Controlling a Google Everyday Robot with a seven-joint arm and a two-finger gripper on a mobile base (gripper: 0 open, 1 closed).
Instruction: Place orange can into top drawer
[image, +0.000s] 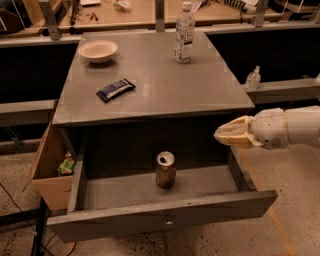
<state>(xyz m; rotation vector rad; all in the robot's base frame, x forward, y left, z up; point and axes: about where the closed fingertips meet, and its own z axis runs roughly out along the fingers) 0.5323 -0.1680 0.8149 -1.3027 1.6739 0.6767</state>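
Note:
The orange can (165, 169) stands upright inside the open top drawer (160, 222), near the middle of its floor, its silver top with pull tab showing. The drawer is pulled out from under the grey table, with its small metal knob at the centre of the front panel. My gripper (219, 135) is to the right of the can, above the drawer's right side wall and just below the table's front edge. It is well apart from the can, shut and empty.
On the grey tabletop (200, 85) stand a clear water bottle (184, 33), a beige bowl (98, 50) and a dark snack packet (116, 90). A brown cardboard box (47, 165) with a green item hangs at the table's left. A small bottle (253, 78) sits on the right ledge.

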